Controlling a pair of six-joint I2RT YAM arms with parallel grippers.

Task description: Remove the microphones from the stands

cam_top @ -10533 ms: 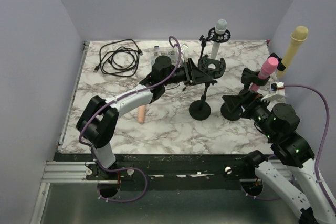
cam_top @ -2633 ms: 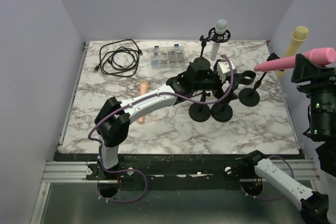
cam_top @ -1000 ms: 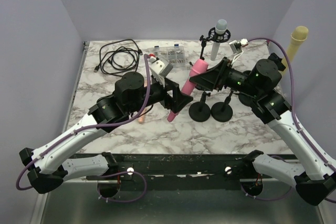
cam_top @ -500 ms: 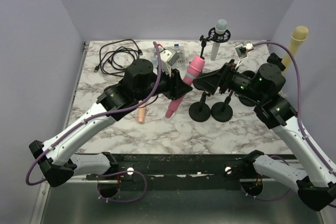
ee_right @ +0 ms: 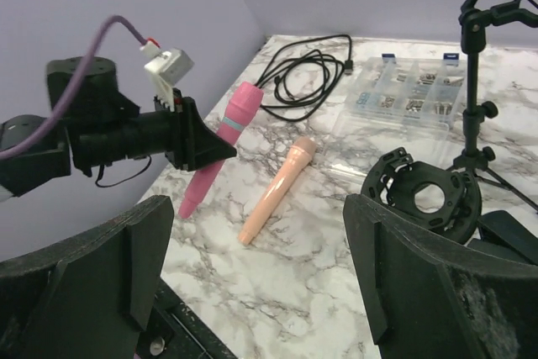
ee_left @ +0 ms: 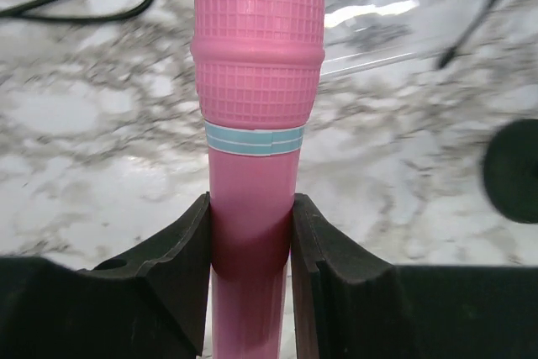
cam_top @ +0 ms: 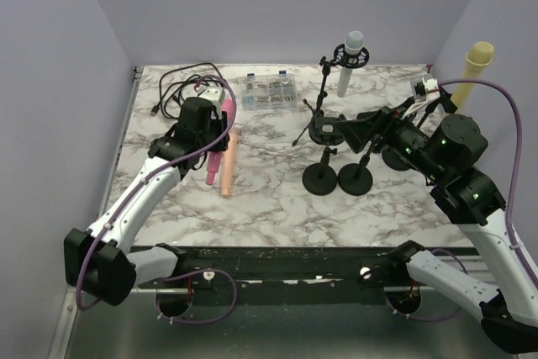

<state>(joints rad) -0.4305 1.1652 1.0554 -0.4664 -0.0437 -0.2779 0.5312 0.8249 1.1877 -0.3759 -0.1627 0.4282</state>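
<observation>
Pink microphone (cam_top: 220, 134) is off the stands and in the left gripper (cam_top: 215, 130). The jaws are clamped on its handle just below the blue band, clear in the left wrist view. It hangs tilted over the left part of the surface (cam_top: 269, 208), head up and toward the back, tail down. I can't tell whether the tail touches the marble. A peach microphone (cam_top: 227, 166) lies flat just beside it on the right.

Right gripper (cam_top: 357, 129) is spread wide and holds nothing. It sits near the ring-mount stand (cam_top: 324, 130) mid-surface, well apart from the pink microphone.

My read: removal itself is done, and the step in hand is the set-down.

Next move, as I see it:
- lower the left arm until the body lies on the marble
- keep it parallel to the peach microphone without bumping it
- open the jaws only once it's supported, since a round body will likely roll
- then back straight off
</observation>
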